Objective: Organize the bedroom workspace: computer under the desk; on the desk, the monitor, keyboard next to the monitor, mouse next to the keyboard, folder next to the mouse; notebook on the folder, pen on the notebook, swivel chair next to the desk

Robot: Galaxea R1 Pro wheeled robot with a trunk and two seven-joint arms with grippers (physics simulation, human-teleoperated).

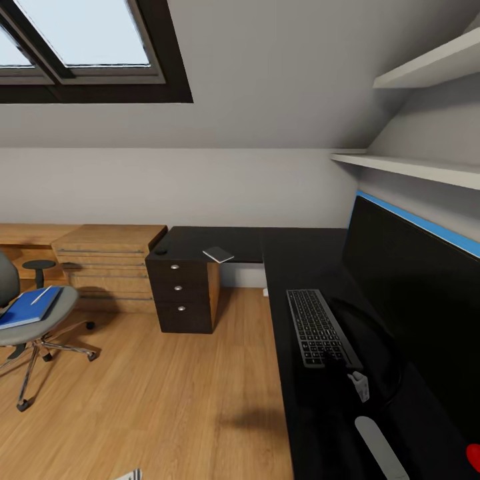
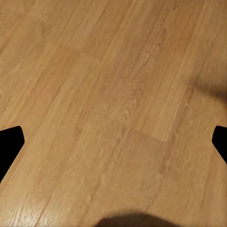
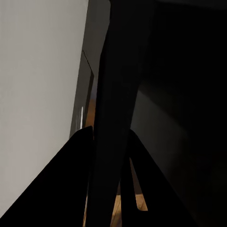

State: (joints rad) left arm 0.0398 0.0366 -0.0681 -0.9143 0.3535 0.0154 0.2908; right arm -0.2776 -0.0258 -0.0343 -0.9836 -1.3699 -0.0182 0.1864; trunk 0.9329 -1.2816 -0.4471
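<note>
The black L-shaped bench (image 1: 293, 267) is seen running along the right of the head view, then turning left toward a dark drawer unit (image 1: 181, 293). The keyboard (image 1: 320, 327) is held in the right tool over the bench top, just beside the monitor (image 1: 413, 293), whose black screen is stood along the wall side with a red object (image 1: 473, 457), probably the mouse, by its lower corner. The notebook (image 1: 218, 254) is found on the far wing of the bench, well apart from the keyboard, and a small black lump, probably a cable grommet (image 1: 161, 252), is sat at that wing's left corner above the drawers. Over at the left, the chair (image 1: 30, 320) is parked on the wood floor (image 1: 167, 400), well away from the bench, with the blue folder (image 1: 28, 308) lying on its seat and the pen (image 1: 41, 295) resting across the folder. Low light-wood cabinets (image 1: 110, 267) are lined against the back wall, and a skylight (image 1: 87, 40) is set in the sloped ceiling. In the left wrist view, the left tool (image 2: 113, 142) is held wide over bare floor, its dark fingertips (image 2: 10, 144) spread to the picture's edges, nothing between them. In the right wrist view, the right tool (image 3: 111, 156) is pressed close to a thin dark edge-on panel that runs between its fingers (image 3: 61, 189); that panel is the keyboard, gripped.
</note>
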